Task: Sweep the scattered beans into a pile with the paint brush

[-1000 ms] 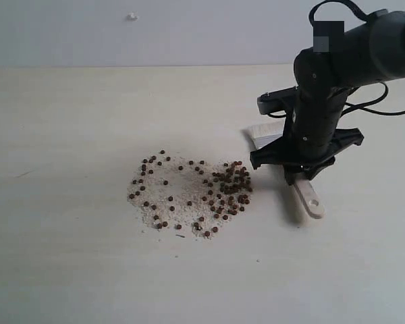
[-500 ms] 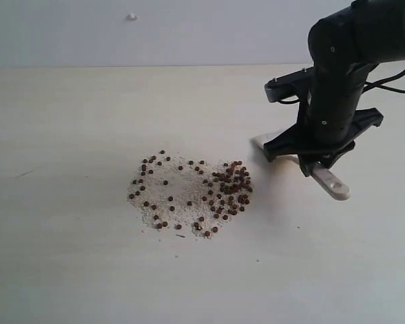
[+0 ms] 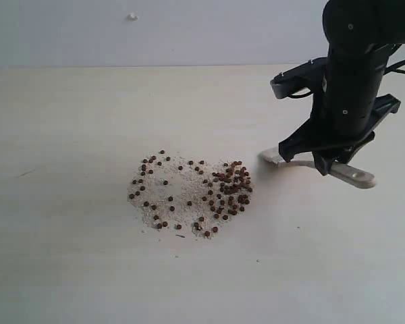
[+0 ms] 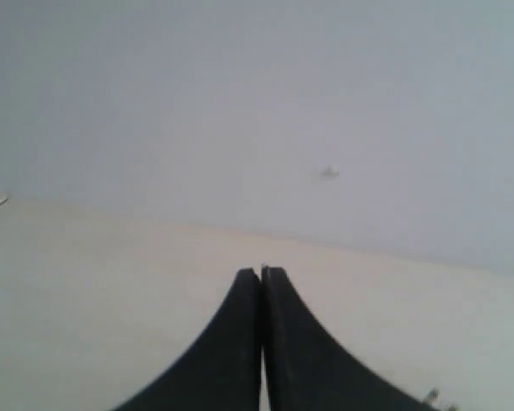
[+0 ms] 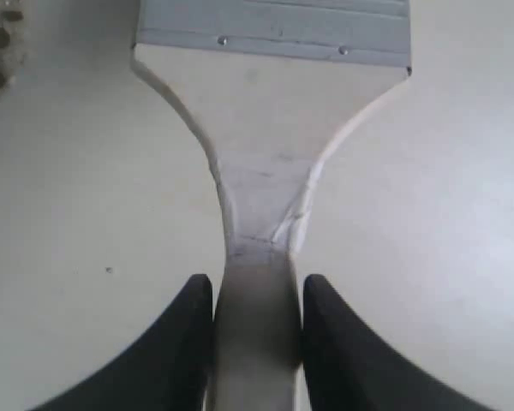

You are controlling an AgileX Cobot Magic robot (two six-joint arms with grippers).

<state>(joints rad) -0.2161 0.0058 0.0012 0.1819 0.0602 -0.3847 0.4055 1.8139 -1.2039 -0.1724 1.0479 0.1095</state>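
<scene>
Nearest the camera lies bare table (image 3: 67, 270); beyond it the beans (image 3: 189, 192) sit with whitish crumbs (image 3: 179, 182) in a loose, ring-like patch, thickest on the side facing the brush, and no compact mound is formed yet. The step in hand appears to be bringing the bristles to that patch. To do it well, the bristle edge should probably meet the table just outside the thick side and be drawn inward in short, light strokes, since round beans are likely to roll away from a hard push. The remaining sides would then be worked toward the same centre. Right of the patch and clear of it, the paint brush (image 3: 356, 177) hangs slanted, bristle end toward the beans; whether the bristles touch the table cannot be told. The right gripper (image 5: 257, 289) clamps the narrow neck of the pale handle, one jaw on each side, below the silver ferrule (image 5: 274, 26). The left gripper (image 4: 261, 274) is closed on nothing, jaws pressed together, and faces the far wall (image 3: 189, 27).
</scene>
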